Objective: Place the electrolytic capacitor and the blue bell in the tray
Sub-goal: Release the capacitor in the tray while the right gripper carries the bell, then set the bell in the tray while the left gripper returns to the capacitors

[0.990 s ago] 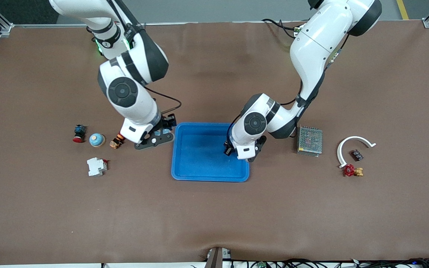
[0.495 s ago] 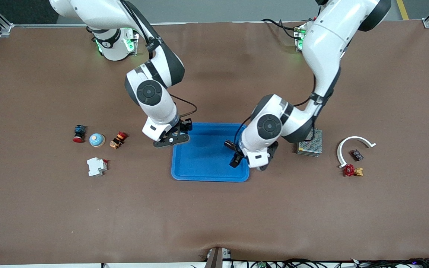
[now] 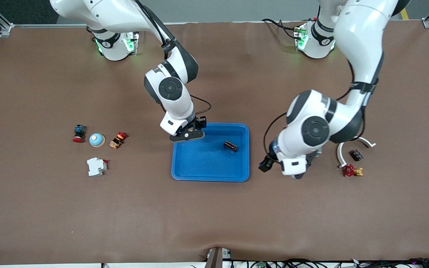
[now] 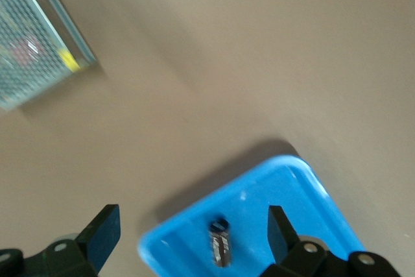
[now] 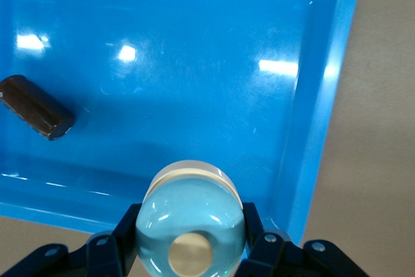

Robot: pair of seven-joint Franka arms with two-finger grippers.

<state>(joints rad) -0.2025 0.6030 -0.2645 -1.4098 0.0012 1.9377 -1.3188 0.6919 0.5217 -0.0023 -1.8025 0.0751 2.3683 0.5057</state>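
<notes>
The right gripper [image 5: 191, 254] clenches the blue bell [image 5: 192, 217] over the tray [image 3: 184, 173] rim toward the robots' bases, the capacitor [image 3: 231, 146] lies inside the tray, and the left gripper [image 4: 191, 238], fingers spread and empty, hangs beside the tray.

High front cam; wrist cams over and beside tray [image 3: 210, 175]

The left arm hides most of the grey mesh box [image 3: 317, 150] in the front view — the left wrist view is blurred, its edge cropping that box and the left pincer [image 4: 194, 241].
</notes>
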